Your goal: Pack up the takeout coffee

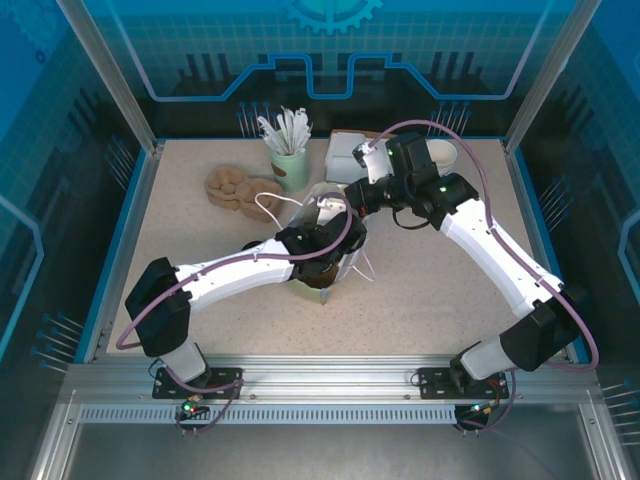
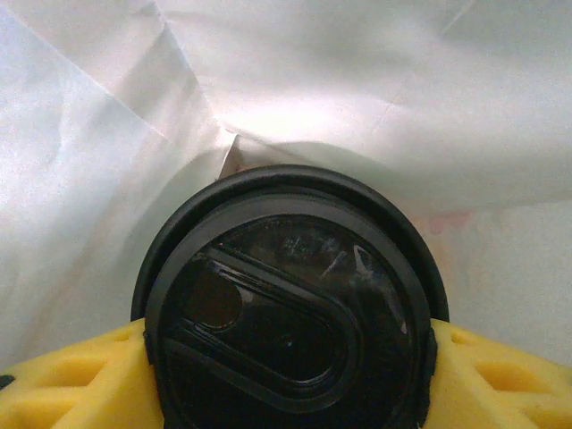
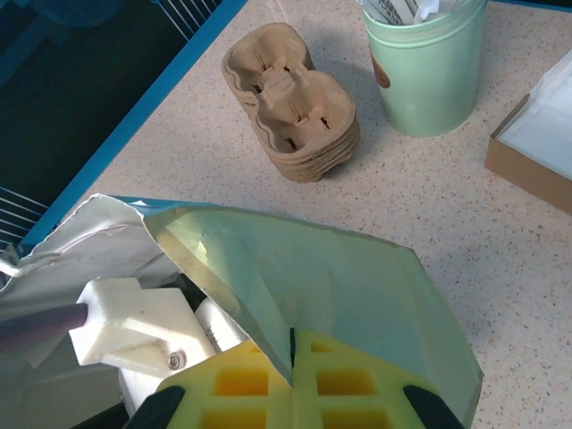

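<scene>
Your left arm (image 1: 225,275) lies low across the table (image 1: 440,290) from its base toward the middle, with the wrist down inside the mouth of the bag (image 3: 349,286); your right arm (image 1: 500,260) rises from its base, bends at the near right and reaches the bag from the right. The left gripper (image 2: 286,380) is clamped on the takeout coffee (image 2: 286,322); its yellow fingers (image 2: 71,380) press on both sides, just under the black lid. The coffee stands upright inside the bag, with white bag wall close all around it. The right gripper (image 3: 290,380) is closed, its two yellow pads together and pinching the rim of the bag, so the mouth is held open and lifted.

The green cup (image 3: 424,67) carries a small brown round label, but you cannot read it from here.

For room: the bag stands near the middle of the table; the stack of carton cup trays (image 3: 290,112) is near it on the far left, the green cup beside that, and the box (image 3: 536,156) further right; bare table lies to the near side and to the right of the bag; the blue table edge (image 3: 152,98) runs behind the trays.
</scene>
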